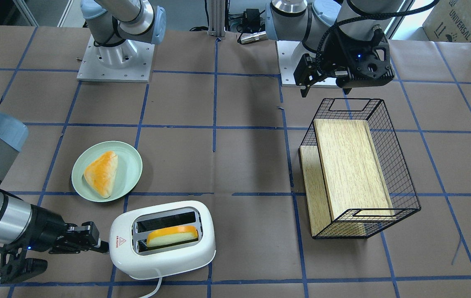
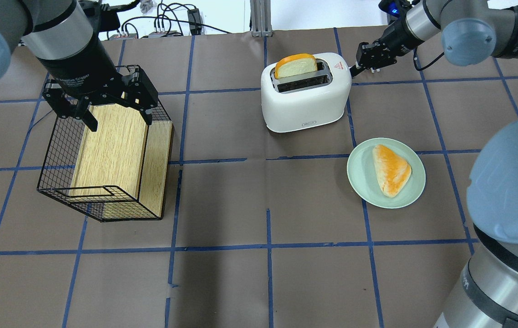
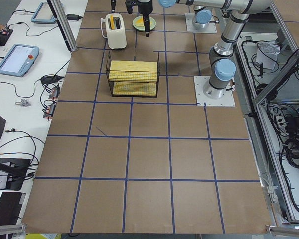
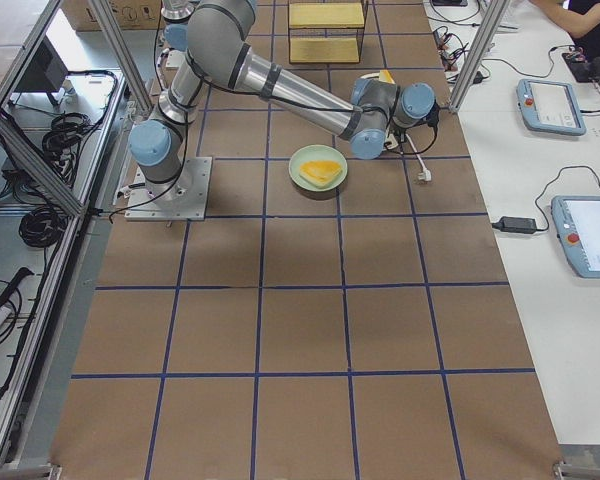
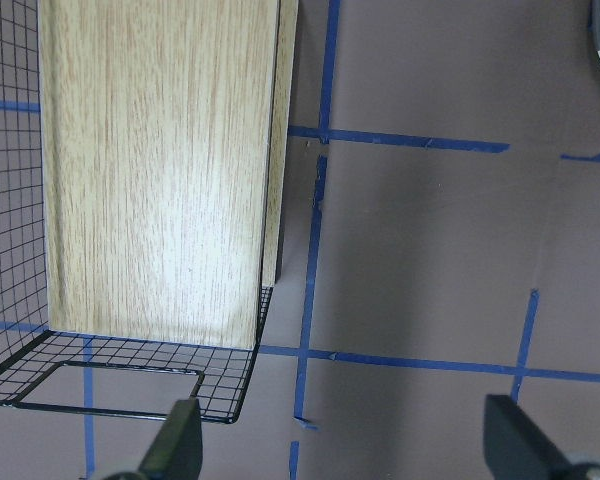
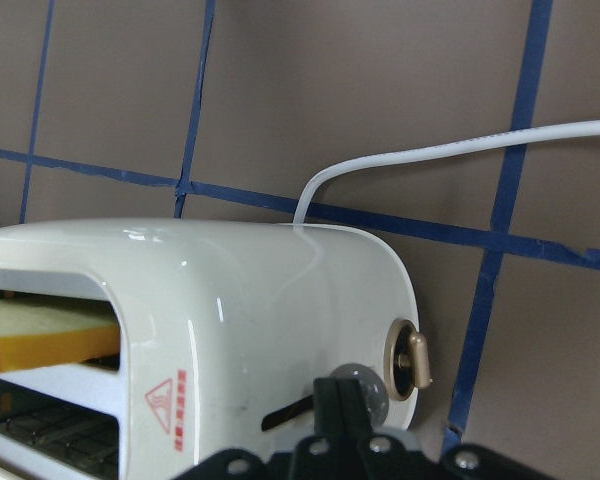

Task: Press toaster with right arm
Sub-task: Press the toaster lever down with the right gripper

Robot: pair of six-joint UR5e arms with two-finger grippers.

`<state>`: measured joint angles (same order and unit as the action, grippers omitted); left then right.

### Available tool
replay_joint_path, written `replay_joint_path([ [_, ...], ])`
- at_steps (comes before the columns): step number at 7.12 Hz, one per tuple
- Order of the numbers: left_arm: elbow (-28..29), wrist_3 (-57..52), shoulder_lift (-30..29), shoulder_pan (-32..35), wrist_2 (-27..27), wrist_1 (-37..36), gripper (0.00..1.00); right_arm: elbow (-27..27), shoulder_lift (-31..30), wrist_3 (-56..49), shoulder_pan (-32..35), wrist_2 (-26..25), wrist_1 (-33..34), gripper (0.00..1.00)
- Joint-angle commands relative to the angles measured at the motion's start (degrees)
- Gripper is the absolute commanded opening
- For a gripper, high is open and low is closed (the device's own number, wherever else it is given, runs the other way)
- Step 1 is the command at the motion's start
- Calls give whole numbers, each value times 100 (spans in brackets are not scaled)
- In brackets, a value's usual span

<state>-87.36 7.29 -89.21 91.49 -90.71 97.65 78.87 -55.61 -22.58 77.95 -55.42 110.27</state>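
Poised at the toaster's lever end with the right claw, pinched to a narrow tip and gripping nothing. Standing upright on the worktop, slots up, with a slice of bread riding high in one slot, so by the look of it not yet pressed down. From the wrist view, hanging right at the clear knob lever, beside a small gold dial on the toaster's end face; cannot tell whether touching.

Judging the shell: glossy, rounded plastic, probably light and slippery, likely to skid or tip if shoved sideways. No sense grabbing the body, then. Better to bear straight down on the knob with the narrow tip, keeping the push vertical so as not to slide off that smooth knob. Expect a springy lever and a latch at the bottom.

Trailing a white cord off the toaster's far side, clear of the push. Well away from the toaster, holding the left claw spread wide and empty over a wire basket.
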Motion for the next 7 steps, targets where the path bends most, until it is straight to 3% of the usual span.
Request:
replay_joint_path([
  [1, 0, 0, 0, 0, 0, 0, 100, -3, 138, -1, -7, 84, 82, 8],
  [7, 0, 0, 0, 0, 0, 0, 100, -12, 323, -10, -25, 232, 196, 8],
])
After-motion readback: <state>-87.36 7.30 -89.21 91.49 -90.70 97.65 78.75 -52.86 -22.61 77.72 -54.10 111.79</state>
